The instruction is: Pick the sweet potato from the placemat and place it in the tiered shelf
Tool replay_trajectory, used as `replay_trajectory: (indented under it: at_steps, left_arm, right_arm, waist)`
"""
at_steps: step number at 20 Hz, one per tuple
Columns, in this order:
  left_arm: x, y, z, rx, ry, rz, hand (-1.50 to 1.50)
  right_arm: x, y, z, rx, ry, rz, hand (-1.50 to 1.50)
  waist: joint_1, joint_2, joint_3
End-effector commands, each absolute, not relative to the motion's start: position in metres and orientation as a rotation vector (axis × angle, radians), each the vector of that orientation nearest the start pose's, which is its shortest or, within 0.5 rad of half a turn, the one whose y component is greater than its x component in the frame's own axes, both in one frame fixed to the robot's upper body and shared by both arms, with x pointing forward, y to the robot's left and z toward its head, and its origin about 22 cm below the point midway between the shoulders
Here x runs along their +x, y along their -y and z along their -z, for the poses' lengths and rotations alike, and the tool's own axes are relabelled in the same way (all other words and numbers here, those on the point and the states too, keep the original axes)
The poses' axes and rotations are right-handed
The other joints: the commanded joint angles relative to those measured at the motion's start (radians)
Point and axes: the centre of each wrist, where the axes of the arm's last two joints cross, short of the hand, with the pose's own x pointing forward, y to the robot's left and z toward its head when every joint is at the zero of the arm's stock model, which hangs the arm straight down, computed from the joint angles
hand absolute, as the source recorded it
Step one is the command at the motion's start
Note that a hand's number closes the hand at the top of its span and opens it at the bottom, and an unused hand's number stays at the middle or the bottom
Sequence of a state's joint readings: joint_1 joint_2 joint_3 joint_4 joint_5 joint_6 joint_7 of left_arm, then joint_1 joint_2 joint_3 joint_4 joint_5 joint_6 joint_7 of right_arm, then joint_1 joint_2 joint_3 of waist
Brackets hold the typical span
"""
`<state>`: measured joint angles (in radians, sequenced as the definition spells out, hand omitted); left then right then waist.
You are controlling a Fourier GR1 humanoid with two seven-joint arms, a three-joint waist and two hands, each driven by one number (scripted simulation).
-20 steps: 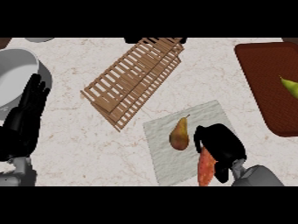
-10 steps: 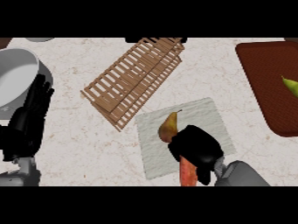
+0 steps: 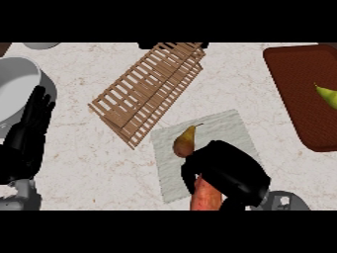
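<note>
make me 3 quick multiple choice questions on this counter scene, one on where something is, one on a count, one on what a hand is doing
1. Where does the yellow-green pear lie?
A. on the brown tray
B. in the grey pot
C. on the wooden shelf

2. How many pears show in the head view?
A. one
B. two
C. four

3. What is the right hand doing?
A. resting open at the pot
B. curled over the sweet potato
C. pressing on the shelf

Answers:
1 A, it sits on the tray at the right edge.
2 B, one on the tray, a browner pear on the placemat.
3 B, its fingers curl over the orange sweet potato at the placemat's lower edge.
</note>
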<state>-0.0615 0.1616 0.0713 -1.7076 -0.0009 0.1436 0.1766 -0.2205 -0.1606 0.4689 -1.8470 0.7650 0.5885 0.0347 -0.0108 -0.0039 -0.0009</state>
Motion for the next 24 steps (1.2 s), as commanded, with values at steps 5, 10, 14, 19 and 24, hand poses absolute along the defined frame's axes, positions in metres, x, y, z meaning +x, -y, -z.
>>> replay_trajectory:
  at_steps: [5,10,14,19,24]
  left_arm:
    - [0.251,-0.275,-0.052,0.244,1.607,-0.046,0.00]
    - [0.250,-0.281,-0.062,0.235,1.603,-0.018,0.00]
    - [0.259,-0.258,-0.053,0.236,1.590,-0.038,0.00]
    - [0.254,-0.253,-0.049,0.235,1.609,-0.042,0.00]
    - [0.263,-0.279,-0.053,0.241,1.604,-0.035,0.00]
  right_arm:
    - [0.226,0.146,-0.187,-0.174,1.787,-1.171,1.50]
    - [0.243,0.169,-0.236,-0.326,1.828,-1.119,1.50]
    - [0.263,0.171,-0.251,-0.314,1.817,-1.066,1.50]
    - [0.302,0.138,-0.241,-0.361,1.821,-1.012,1.50]
    - [0.323,0.111,-0.228,-0.350,1.813,-0.950,1.50]
  waist:
    - [0.005,0.000,-0.001]
    - [0.015,0.001,0.000]
    - [0.014,0.003,0.001]
    - [0.023,0.005,0.001]
    - [0.023,0.006,0.000]
